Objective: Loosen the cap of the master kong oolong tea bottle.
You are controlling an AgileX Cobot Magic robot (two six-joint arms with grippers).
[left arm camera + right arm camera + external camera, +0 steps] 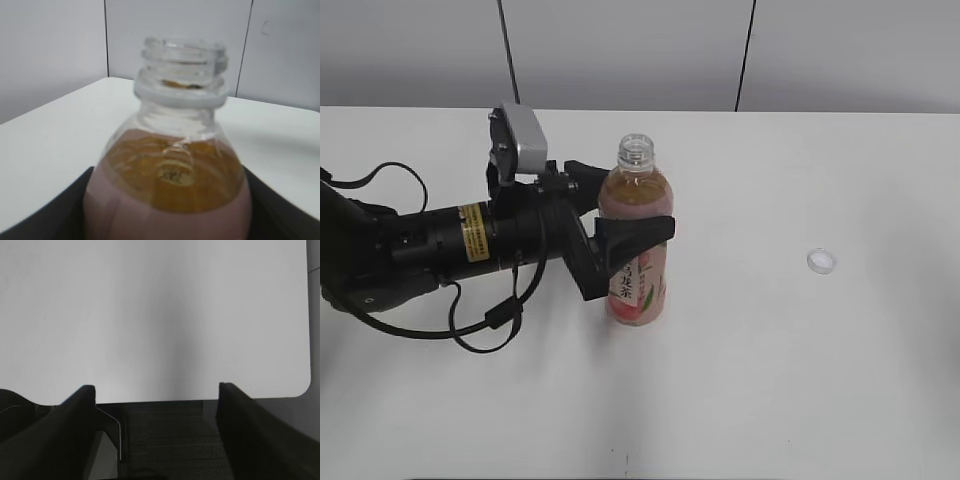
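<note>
At the near edge of the table (740,420) nothing lay in the exterior view; that whole front strip was open room. Further in, the left gripper (620,210) was clamped around the master kong oolong tea bottle (638,262), one finger in front of the label at mid-height and the other behind the shoulder. The bottle stood upright on the tabletop, left of centre. Its neck (181,70) was bare in the left wrist view, threads exposed and amber tea reaching up into the shoulder. The cap (821,261) lay by itself well to the right of the bottle, open side up as far as I could judge, so I judged the loosening already done and more.

Main risk as I saw it: an uncapped, nearly full bottle. A tilt while releasing, or a squeeze on the soft wall, could push tea out over the table and the gripper. A finger dragging on the label on withdrawal could topple it.

The right gripper (155,405) showed its fingers spread with nothing between them, looking across bare tabletop toward a rounded table corner (300,390); it did not appear in the exterior view.

Room was generous right of the bottle and behind it up to the back edge at the wall (620,50). The left arm's loose cable (480,330) lay on the table beside the bottle, a possible snag.
</note>
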